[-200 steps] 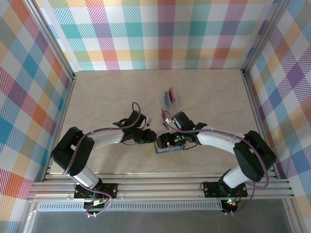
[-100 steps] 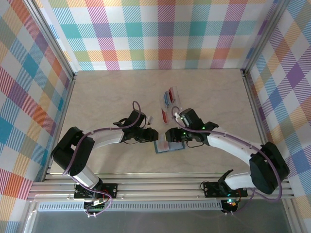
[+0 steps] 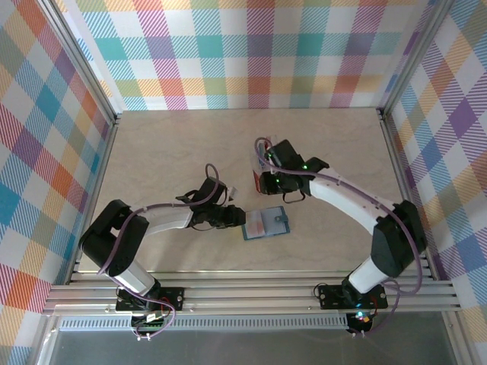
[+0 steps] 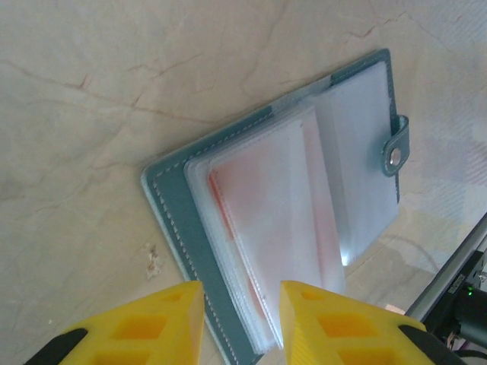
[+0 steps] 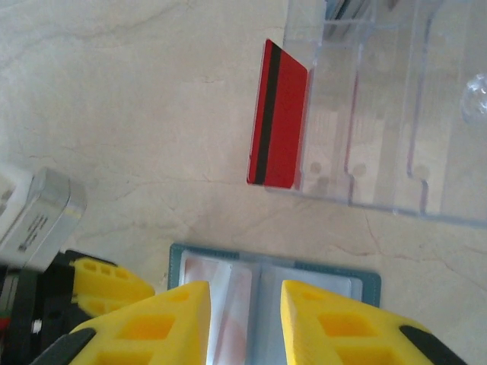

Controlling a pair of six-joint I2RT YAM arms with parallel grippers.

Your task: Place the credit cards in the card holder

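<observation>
Pinning the left edge of the wallet, apparently to hold it open: my left gripper, jaws slightly parted. My right gripper, jaws parted and empty, hovers near the red card in the clear case.

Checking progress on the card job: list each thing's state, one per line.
card holder: open, flat on the table, a reddish card sleeved inside.
red card: standing tilted, stripe showing, in the clear case's end slot.
clear case: lying on the table.
left fingers: narrowly apart at the card holder's edge; grip unclear.
right fingers: narrowly apart, nothing between them.
</observation>
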